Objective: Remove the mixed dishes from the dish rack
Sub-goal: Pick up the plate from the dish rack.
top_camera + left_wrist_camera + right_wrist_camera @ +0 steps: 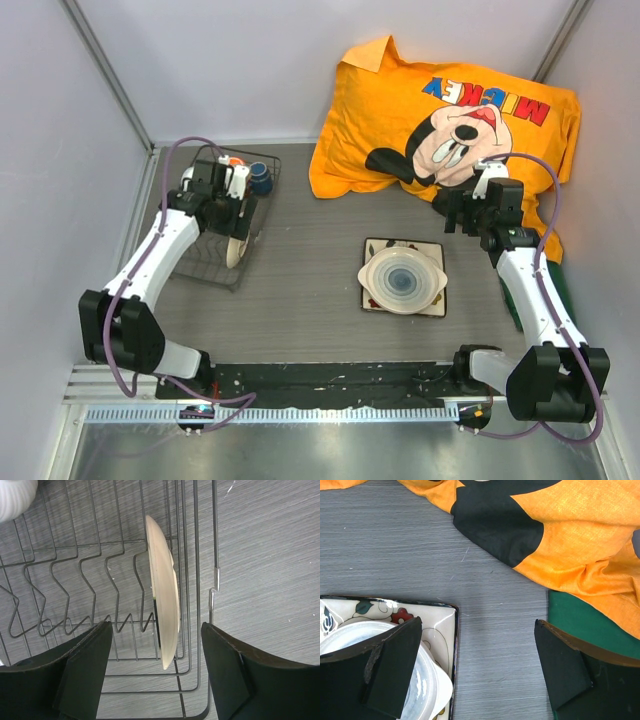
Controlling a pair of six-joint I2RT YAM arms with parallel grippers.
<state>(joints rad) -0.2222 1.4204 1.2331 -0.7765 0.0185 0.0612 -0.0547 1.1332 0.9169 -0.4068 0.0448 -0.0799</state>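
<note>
The dark wire dish rack stands at the left; its wires also show in the left wrist view. A cream round dish stands on edge in it, seen edge-on in the left wrist view. A small dark-blue cup, an orange mug and a small white ribbed bowl are at the rack's far end. My left gripper is open, its jaws astride the cream dish's rim without touching. The square flowered plate lies mid-table with a pale round bowl on it. My right gripper is open and empty, just right of the plate.
An orange Mickey pillowcase covers the far right of the table. A green cloth lies under its right edge. Grey walls close in the left, back and right sides.
</note>
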